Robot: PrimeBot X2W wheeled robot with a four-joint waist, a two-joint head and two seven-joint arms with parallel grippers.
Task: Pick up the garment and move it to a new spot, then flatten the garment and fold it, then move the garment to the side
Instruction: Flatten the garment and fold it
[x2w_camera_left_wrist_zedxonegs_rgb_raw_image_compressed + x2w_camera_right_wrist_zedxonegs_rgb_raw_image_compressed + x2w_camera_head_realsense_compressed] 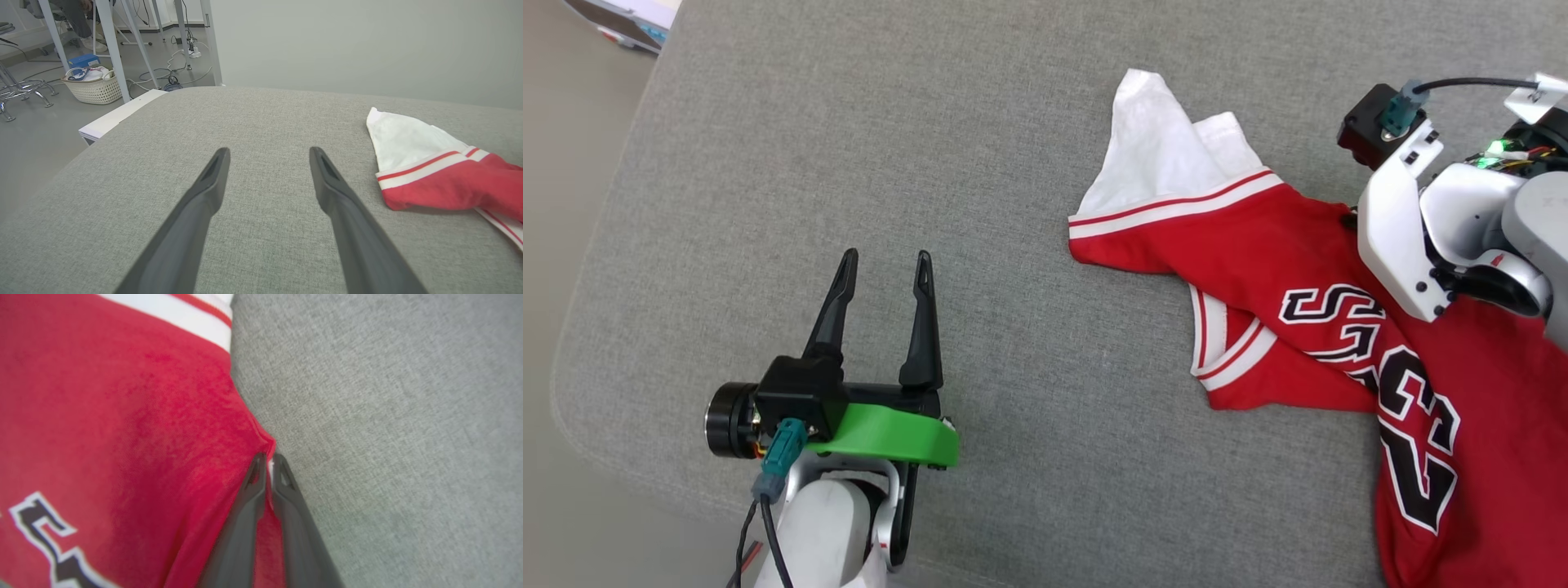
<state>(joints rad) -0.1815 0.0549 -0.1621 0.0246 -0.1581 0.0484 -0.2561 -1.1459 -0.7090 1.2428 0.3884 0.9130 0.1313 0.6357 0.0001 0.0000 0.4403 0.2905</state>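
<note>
The right gripper (pixel 267 460) is clamped on an edge of the crumpled red jersey (pixel 1282 245) with white sleeves, on the grey fabric surface (pixel 890 147); the left gripper (pixel 886 265) is spread and empty; lifting, relocating, flattening and folding appear outstanding

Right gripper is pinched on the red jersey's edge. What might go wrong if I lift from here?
The right gripper grips only a thin edge fold of the red jersey shirt with white sleeves; it may slip out.
The shirt lies crumpled; lifting one-handed may bunch it further, since the open left gripper is well clear of it.
</note>
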